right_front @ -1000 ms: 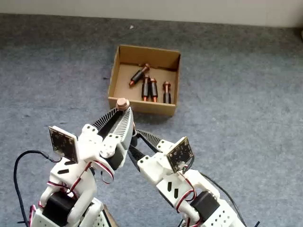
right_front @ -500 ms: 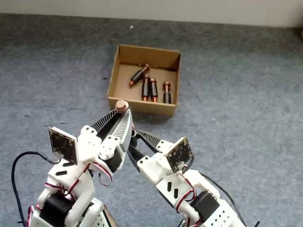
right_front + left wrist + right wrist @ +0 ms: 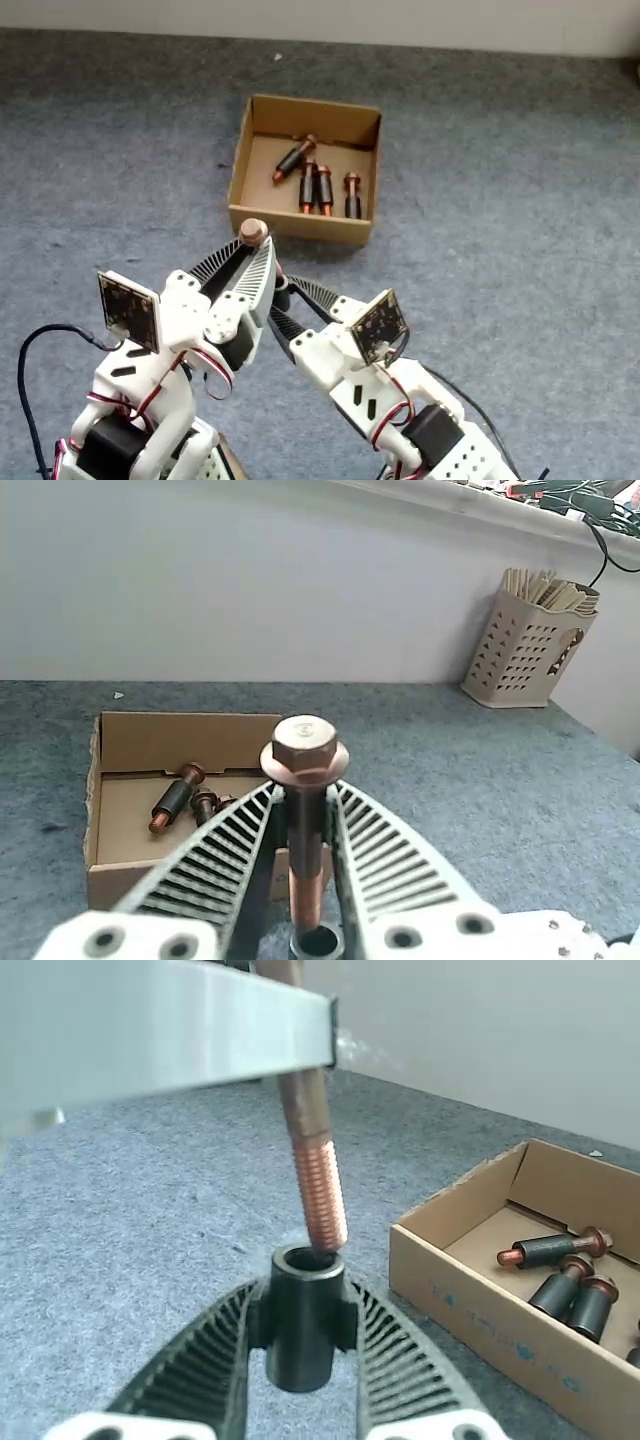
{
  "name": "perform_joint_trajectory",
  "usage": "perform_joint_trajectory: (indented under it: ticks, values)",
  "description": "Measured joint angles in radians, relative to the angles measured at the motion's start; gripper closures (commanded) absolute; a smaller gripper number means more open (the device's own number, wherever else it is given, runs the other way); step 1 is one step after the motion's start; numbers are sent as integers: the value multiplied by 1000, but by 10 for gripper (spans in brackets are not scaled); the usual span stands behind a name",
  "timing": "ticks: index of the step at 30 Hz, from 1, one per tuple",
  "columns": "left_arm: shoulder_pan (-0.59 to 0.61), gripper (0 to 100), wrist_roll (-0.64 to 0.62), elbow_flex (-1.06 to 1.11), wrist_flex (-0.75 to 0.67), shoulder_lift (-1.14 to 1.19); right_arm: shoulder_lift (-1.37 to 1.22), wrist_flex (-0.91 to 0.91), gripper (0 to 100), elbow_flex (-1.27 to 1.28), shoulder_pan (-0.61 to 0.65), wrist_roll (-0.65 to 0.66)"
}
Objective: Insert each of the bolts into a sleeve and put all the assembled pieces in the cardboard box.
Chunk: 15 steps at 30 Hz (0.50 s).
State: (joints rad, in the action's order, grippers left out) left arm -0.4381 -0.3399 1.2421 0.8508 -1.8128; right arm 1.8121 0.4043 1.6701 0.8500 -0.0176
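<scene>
Grey carpet-like mat (image 3: 520,150) is covering the whole work surface and running back to a plain white wall (image 3: 200,580). Near the wall, a beige perforated holder (image 3: 525,650) w/ wooden sticks (image 3: 540,585) is standing on the mat. Cables (image 3: 575,498) are lying along a ledge above. Soft, even light is falling throughout.

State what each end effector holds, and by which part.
Left end effector: bolt, by its shank under the head. Right end effector: sleeve, by its sides.
</scene>
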Motion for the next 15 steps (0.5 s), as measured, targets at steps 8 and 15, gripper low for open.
perform_joint_trajectory:
  ticks: [8, 15]
  values:
    - [-57, 994, 64, 0, 40, 2, 2, -2, 995, 0, -9, 2]
    - [-61, 994, 66, -35, 118, 2, 3, -2, 995, 0, -6, 3]
